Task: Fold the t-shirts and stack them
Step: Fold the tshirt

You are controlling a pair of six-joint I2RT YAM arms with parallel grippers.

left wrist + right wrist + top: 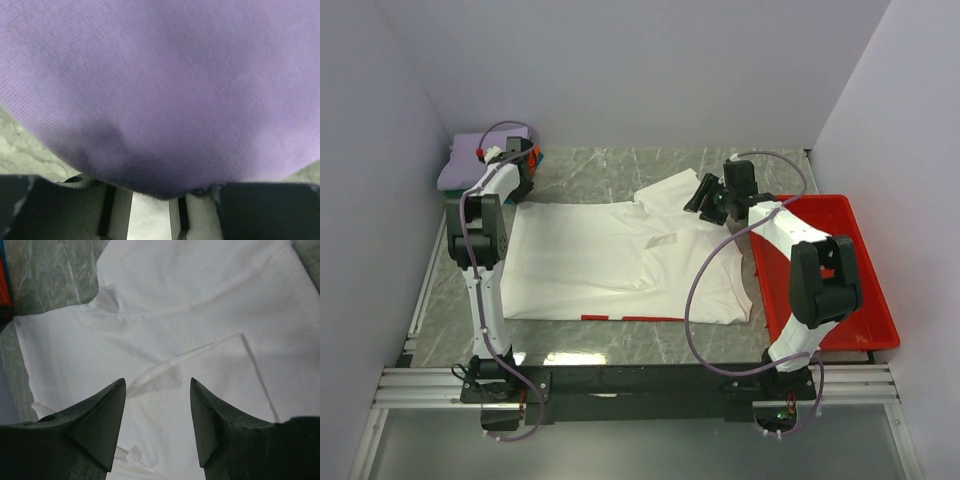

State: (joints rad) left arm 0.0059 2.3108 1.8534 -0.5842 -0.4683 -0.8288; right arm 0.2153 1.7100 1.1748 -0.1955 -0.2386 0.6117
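The white t-shirt [610, 265] lies spread on the marble table, a thin strip of its red print [630, 317] showing at the near edge. My right gripper [705, 200] hangs open just above its collar end, and in the right wrist view [157, 385] both fingers frame a small fold of white cloth [190, 315] without touching it. My left gripper [520, 170] is at the back left against the folded lavender t-shirt [460, 165]. In the left wrist view the lavender cloth [160, 90] fills the frame and covers the fingertips; the jaws [160, 192] stand apart.
A red plastic tray [860, 270] sits at the right, beside my right arm. An orange cloth edge [533, 155] shows behind my left gripper, and again at the left edge of the right wrist view [4, 285]. Walls close in on three sides.
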